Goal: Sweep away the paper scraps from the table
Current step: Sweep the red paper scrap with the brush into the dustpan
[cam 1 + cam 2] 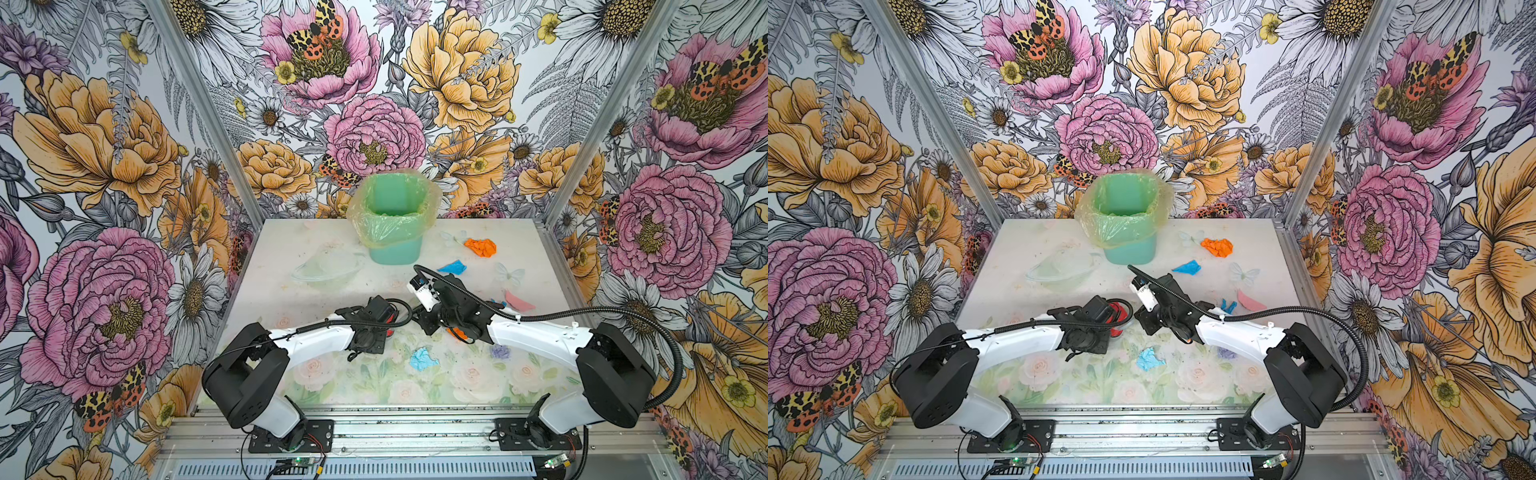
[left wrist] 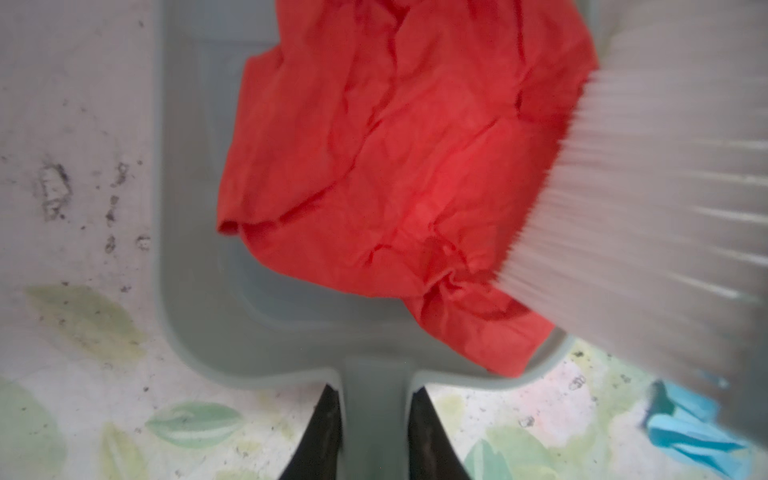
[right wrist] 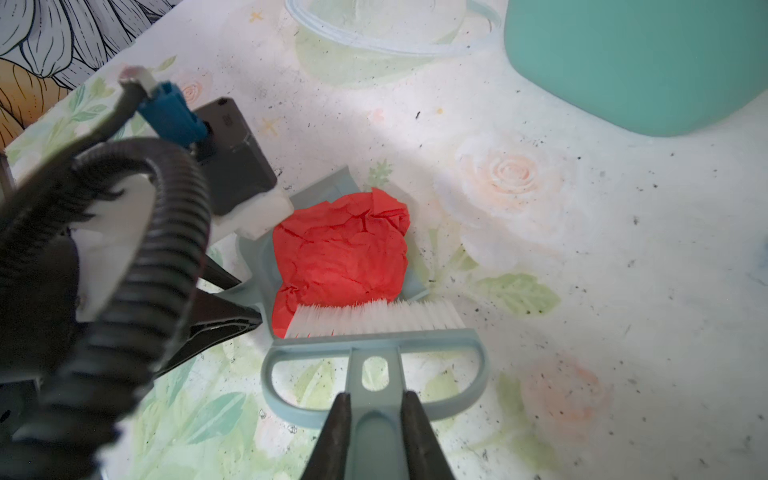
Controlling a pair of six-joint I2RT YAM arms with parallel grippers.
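1. On the table (image 1: 291, 249), midway between the two arms, a grey-blue dustpan (image 2: 195, 291) lies flat, mouth pointing away from the left arm.
2. Handle end: left gripper (image 2: 376, 415) has its jaws closed tight on the dustpan handle, one black finger on each side.
3. Other arm: right gripper (image 3: 376, 415) is clamped on the stem of the brush (image 3: 374, 345). It is the same grey-blue plastic, with white bristles (image 3: 374, 318) facing the pan.
4. Inside the dustpan: red wad (image 2: 395, 166), a big crumpled sheet that fills most of the pan. One corner hangs over the back rim near the handle.
5. Contact: the bristles touch the red wad along one side of the pan. The brush head is blurred in the left wrist view.
6. Near edge: light blue wad (image 1: 422, 359) lies on the table in front of the grippers, apart from the pan.
7. Far right: orange wad (image 1: 481, 247) lies on the table, just right of the green bin (image 1: 395, 253).
8. Near the bin's base: blue scrap (image 1: 453, 267) lies flat, between the orange wad and the right wrist.
9. Right of the right wrist: pink scrap (image 1: 518, 301) lies flat on the table, with a small blue bit (image 1: 1227, 306) just beside it.
10. Under the right wrist: small orange bit (image 1: 459, 332), mostly hidden, so I cannot tell its shape.
11. Far middle: the bin stands upright, lined with a thin yellowish bag (image 1: 361, 216).
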